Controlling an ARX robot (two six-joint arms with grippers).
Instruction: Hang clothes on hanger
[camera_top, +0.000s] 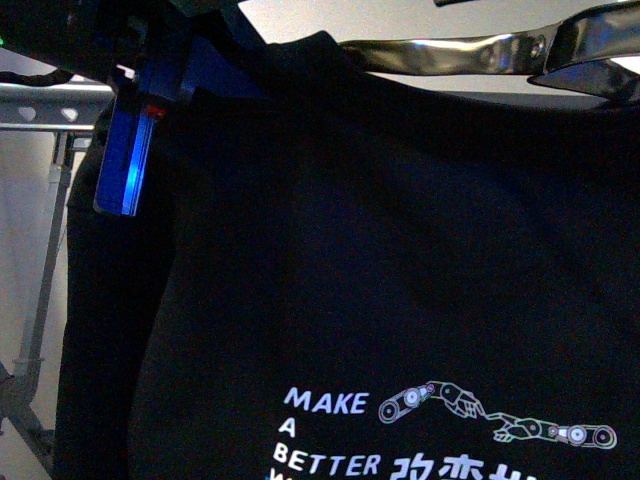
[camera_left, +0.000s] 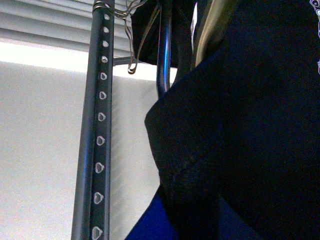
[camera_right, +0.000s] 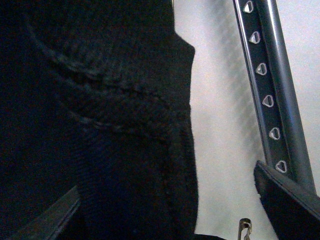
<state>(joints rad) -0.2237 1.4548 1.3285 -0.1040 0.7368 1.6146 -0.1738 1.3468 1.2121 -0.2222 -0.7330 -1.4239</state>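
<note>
Black T-shirt (camera_top: 380, 250) with white "MAKE A BETTER" print is held up in the air, close before the grey rack (camera_top: 40, 104) with heart-shaped holes. The blue left claw (camera_top: 135, 160) is clenched on its shoulder. For the right claw (camera_right: 170, 215), buried in cloth, I cannot tell.

Front view's dim for me, the black T-shirt (camera_top: 400, 250) swallows detail; glare streaks the shiny coat hanger (camera_top: 450, 52) at upper right. Wrist views are backlit by a bright wall (camera_left: 40, 150), fabric soft and blurry.
</note>
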